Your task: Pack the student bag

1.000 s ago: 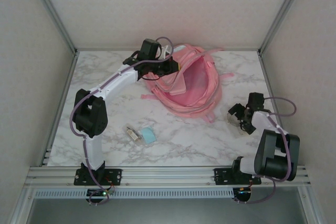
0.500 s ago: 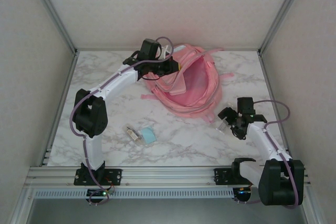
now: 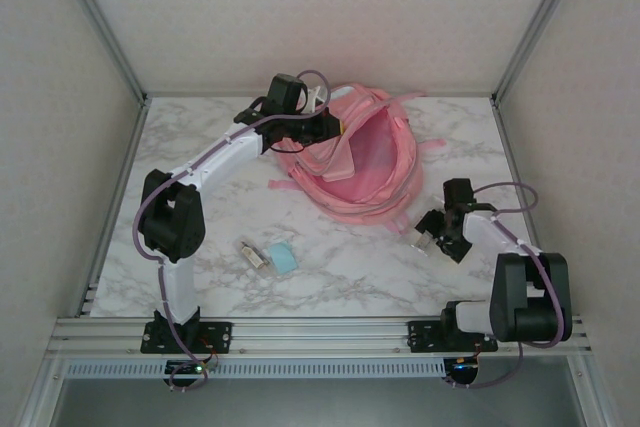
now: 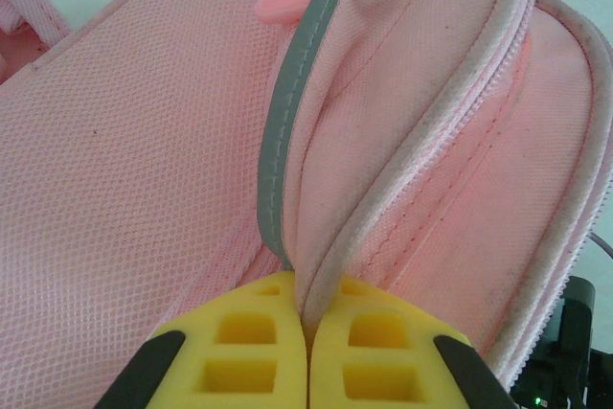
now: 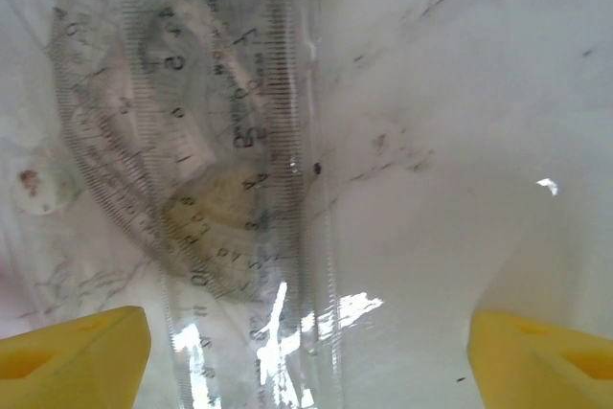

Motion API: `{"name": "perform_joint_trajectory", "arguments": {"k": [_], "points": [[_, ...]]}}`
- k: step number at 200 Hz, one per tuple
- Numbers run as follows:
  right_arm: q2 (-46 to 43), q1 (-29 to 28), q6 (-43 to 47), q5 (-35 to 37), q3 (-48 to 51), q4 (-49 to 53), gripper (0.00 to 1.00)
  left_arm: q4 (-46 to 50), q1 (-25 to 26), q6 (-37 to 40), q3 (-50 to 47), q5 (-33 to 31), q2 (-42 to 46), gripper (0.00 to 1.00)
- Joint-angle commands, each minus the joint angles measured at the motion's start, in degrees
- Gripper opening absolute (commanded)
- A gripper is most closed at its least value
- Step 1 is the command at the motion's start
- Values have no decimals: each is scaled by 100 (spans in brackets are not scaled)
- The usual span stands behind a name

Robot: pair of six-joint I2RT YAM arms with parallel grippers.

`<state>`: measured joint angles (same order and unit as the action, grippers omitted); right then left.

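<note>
Soft, floppy student bag (image 3: 355,162) lies at the far edge of the tabletop (image 3: 350,267), mouth open. Left fingers (image 4: 249,347) pinch its piped zip rim, likely the firmest hold. Right fingers (image 5: 72,352) stand apart over clear rulers (image 5: 239,141).

White arms (image 3: 225,155) with black joints (image 3: 172,219), lilac cables (image 3: 318,77), yellow end effector fingers (image 4: 251,356).

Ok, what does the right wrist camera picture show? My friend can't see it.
A see-through ruler and protractor lie overlapping on the white marble table, seen from close above. The right gripper hangs open, its yellow fingertips far apart at the bottom corners.
</note>
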<state>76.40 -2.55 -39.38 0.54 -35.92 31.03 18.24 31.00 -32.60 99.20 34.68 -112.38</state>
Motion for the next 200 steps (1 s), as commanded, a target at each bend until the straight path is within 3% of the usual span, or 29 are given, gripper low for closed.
{"name": "perform_joint_trajectory", "arguments": {"k": [1,53,77,93,110,120,200], "points": [[371,-105,110,-309,-64,-421,82,-145,-165,-1,131,-3,181,0],[797,-219,132,-253,-150,-531,69,-120,-174,-36,138,15,151,0],[872,-246,203,-242,-147,-596,58,-123,-182,-38,141,16,172,0],[885,-252,238,-255,-155,-623,50,-127,-183,-45,137,13,172,0],[864,-251,254,-303,-147,-665,31,-121,-183,-54,136,14,172,0],[837,-251,242,-311,-142,-677,25,-118,-182,-54,138,13,179,0],[253,-255,404,-309,-373,-302,2,-117,-189,-80,115,4,199,0]]}}
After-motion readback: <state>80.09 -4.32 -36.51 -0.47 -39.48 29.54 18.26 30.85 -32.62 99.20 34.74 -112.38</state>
